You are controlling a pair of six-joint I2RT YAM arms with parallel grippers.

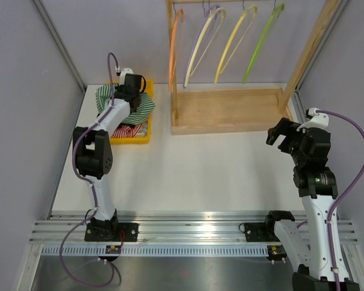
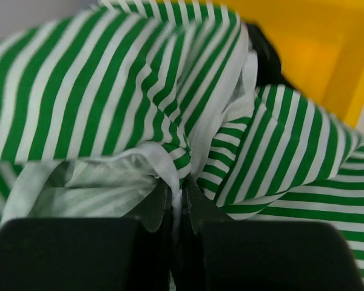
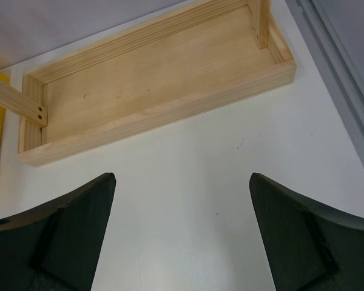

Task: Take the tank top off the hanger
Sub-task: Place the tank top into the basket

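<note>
Five hangers (image 1: pixel 221 42) bare, upper centre. Left claw (image 2: pixel 177 206) clamped on tank top (image 2: pixel 109 103), bunched right at its tips, over bin (image 1: pixel 147 136), upper left. Right claw (image 3: pixel 182 200) wide, empty, mid right; left arm nearer.

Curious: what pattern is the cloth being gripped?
The cloth: green and white stripes, clearest in left wrist view.

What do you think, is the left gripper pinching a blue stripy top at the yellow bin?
No. The left gripper is shut on a green-and-white stripy top, not a blue one, at the yellow bin. The left wrist view shows it.
</note>
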